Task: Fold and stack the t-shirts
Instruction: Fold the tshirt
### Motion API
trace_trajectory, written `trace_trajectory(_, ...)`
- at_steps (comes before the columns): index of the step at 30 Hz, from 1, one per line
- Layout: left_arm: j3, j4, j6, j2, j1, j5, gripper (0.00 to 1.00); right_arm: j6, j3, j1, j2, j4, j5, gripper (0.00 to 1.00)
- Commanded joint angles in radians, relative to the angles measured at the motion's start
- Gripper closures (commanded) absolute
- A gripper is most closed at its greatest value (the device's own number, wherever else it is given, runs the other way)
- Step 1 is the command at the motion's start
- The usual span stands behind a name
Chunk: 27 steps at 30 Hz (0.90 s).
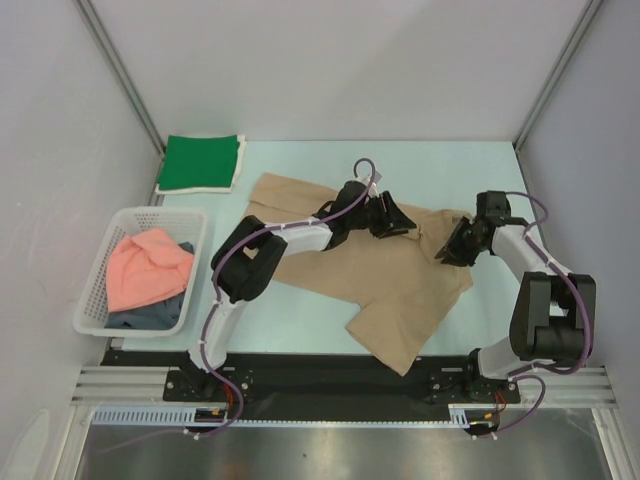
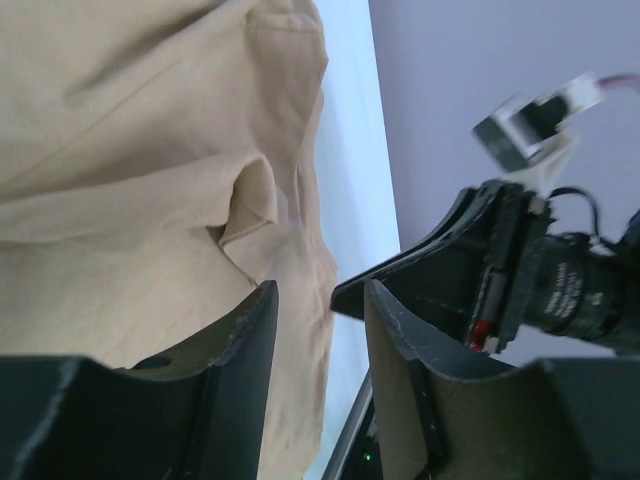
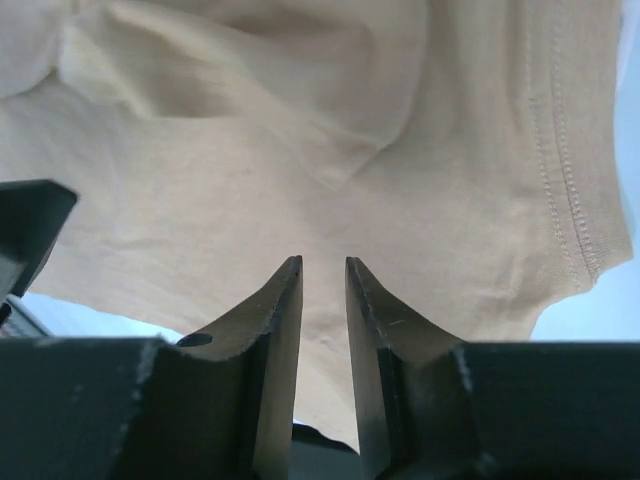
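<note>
The tan t-shirt (image 1: 385,275) lies spread and rumpled across the middle of the table. It fills the left half of the left wrist view (image 2: 130,150) and fills the right wrist view (image 3: 300,150). My left gripper (image 1: 398,218) is over its far edge, and its jaws (image 2: 320,290) are open with nothing between them. My right gripper (image 1: 448,250) is over the shirt's right sleeve, and its jaws (image 3: 323,262) stand a narrow gap apart, empty, just above the cloth. The green t-shirt (image 1: 201,162) lies folded at the back left. The salmon pink t-shirt (image 1: 147,268) and the dark grey-blue t-shirt (image 1: 150,316) lie crumpled in the basket.
The white lattice basket (image 1: 190,222) stands at the left side of the table. My right gripper's fingers (image 2: 420,275) show close beside my left gripper in the left wrist view. Grey walls close in the back and both sides.
</note>
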Motion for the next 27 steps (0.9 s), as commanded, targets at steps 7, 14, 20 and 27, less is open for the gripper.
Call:
trace_trajectory(7,0.049,0.032,-0.019,0.040,-0.054,-0.123,0.61,0.070,-0.067,-0.064,-0.013,0.140,-0.089,0.70)
trace_trajectory(14,0.080,-0.098,0.011,0.061,-0.063,-0.212,0.50,0.066,-0.075,-0.084,0.038,0.160,-0.111,0.68)
trace_trajectory(20,0.123,-0.095,0.006,0.109,-0.065,-0.226,0.49,0.072,-0.069,-0.084,0.072,0.177,-0.132,0.68)
trace_trajectory(27,0.149,-0.120,0.015,0.121,-0.065,-0.248,0.55,0.066,-0.070,-0.088,0.084,0.188,-0.135,0.68)
